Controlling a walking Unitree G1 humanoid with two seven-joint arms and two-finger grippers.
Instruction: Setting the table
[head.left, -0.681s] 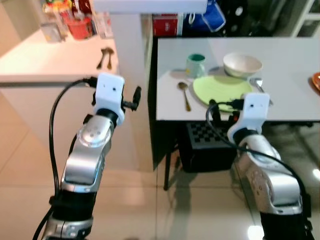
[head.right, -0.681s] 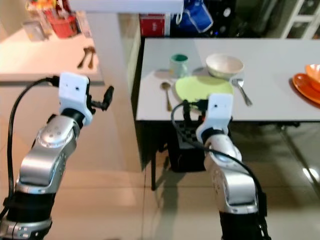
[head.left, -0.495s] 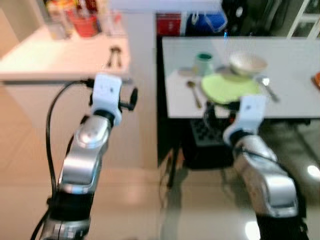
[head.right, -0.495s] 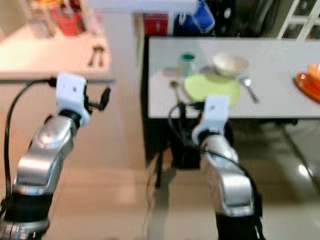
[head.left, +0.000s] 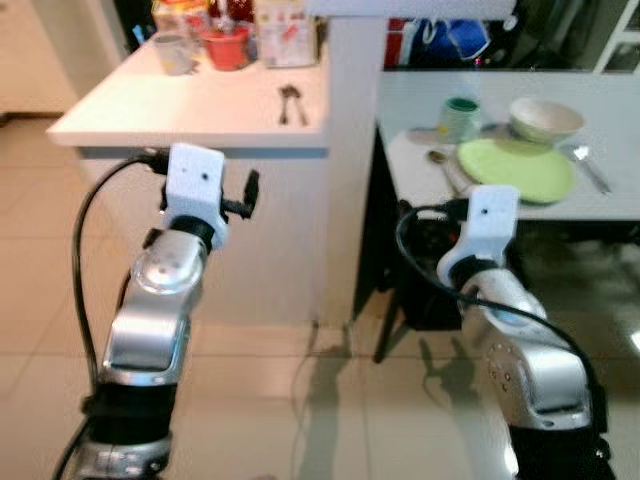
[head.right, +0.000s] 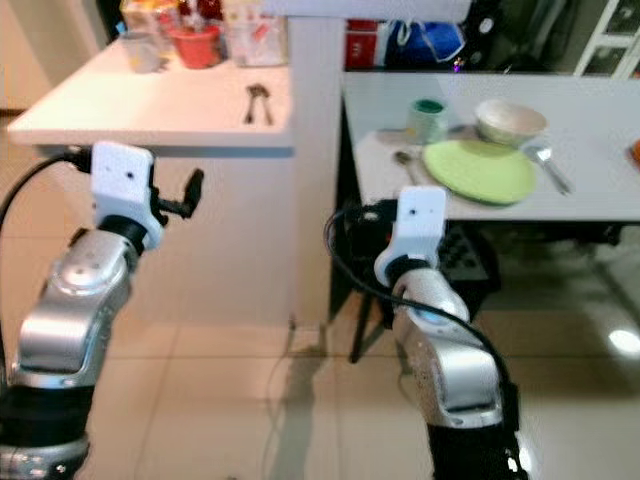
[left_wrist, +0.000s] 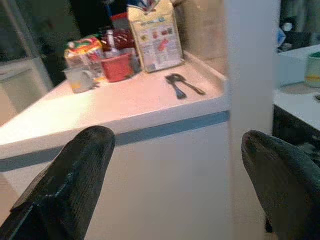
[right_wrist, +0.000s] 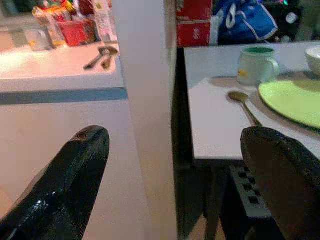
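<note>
Both arms have moved level, each empty tool (left_wrist: 175, 190) (right_wrist: 175, 185) spread apart; two spoons (head.left: 291, 103) on counter (head.left: 150, 105).

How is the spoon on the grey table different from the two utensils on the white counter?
The spoon lies alone on the grey table, beside the green plate and near the mug; the two utensils lie as a pair on the white counter. The spoon looks golden, the two utensils darker. Both grippers, left and right, are open and apart from them. All lie flat.
</note>
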